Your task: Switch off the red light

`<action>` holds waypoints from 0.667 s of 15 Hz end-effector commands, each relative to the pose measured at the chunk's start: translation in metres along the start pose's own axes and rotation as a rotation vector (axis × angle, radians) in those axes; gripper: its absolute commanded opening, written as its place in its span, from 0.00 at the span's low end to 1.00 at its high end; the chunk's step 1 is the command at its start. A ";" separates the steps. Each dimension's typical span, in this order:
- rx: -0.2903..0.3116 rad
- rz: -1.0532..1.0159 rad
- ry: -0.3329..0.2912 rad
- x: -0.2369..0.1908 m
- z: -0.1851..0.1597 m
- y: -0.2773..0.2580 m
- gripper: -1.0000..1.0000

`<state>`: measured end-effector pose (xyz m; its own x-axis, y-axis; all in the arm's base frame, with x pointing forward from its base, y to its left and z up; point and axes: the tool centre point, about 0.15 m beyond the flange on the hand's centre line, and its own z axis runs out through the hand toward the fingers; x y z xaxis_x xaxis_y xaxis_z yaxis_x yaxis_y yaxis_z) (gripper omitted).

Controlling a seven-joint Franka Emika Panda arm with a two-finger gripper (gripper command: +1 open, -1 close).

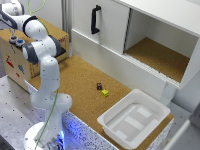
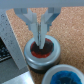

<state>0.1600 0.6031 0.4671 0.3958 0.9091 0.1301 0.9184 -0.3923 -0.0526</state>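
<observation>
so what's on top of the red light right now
The gripper, fingertips nearly together, sits on the red light. They cover part of its centre, so actual contact can't be confirmed. A blue light sits beside it.

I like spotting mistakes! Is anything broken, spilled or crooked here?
Nothing stands out. The gripper presses its closed tips on the red light, the white tray sits flat, and two small blocks lie on the cork.

The arm (image 1: pixel 47 75) is built of rounded white segments joined by dark grey bands at the joints; a thin yellow-green cable (image 1: pixel 50 117) runs down along it to the round white base (image 1: pixel 37 137), where a blue glow shows; in the wrist view the gripper (image 2: pixel 40 33) has pale grey-blue metallic fingers (image 2: pixel 33 22), angular in outline, narrowing toward their tips.
</observation>
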 end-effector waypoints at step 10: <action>-0.120 0.408 0.083 -0.043 -0.065 0.081 1.00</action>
<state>0.1970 0.5620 0.5256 0.6265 0.7562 0.1886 0.7651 -0.6429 0.0366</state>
